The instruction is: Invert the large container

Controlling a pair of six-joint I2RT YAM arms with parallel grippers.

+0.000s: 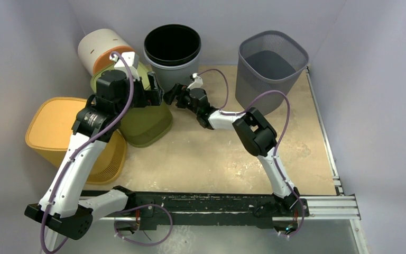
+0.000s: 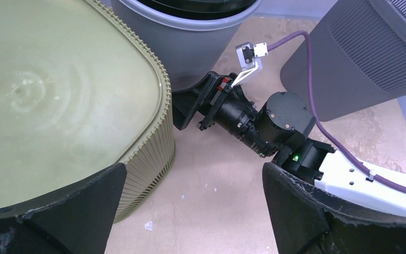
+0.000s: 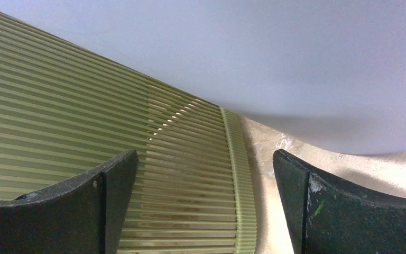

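The olive green slatted container (image 1: 149,126) stands left of centre, its closed flat face (image 2: 58,95) turned up toward the left wrist camera. My left gripper (image 1: 156,95) is open and empty over its right edge; one finger (image 2: 68,211) is above the container and the other (image 2: 301,211) is to the left of the right arm. My right gripper (image 1: 170,97) is open and empty, its tips next to the container's slatted side wall (image 3: 180,174) without closing on it. It also shows in the left wrist view (image 2: 187,108).
A yellow slatted basket (image 1: 58,132) sits at the far left under the left arm. A white and orange container (image 1: 100,50), a grey bin with a black inside (image 1: 172,50) and a grey mesh bin (image 1: 269,66) stand along the back. The enclosure walls are close by.
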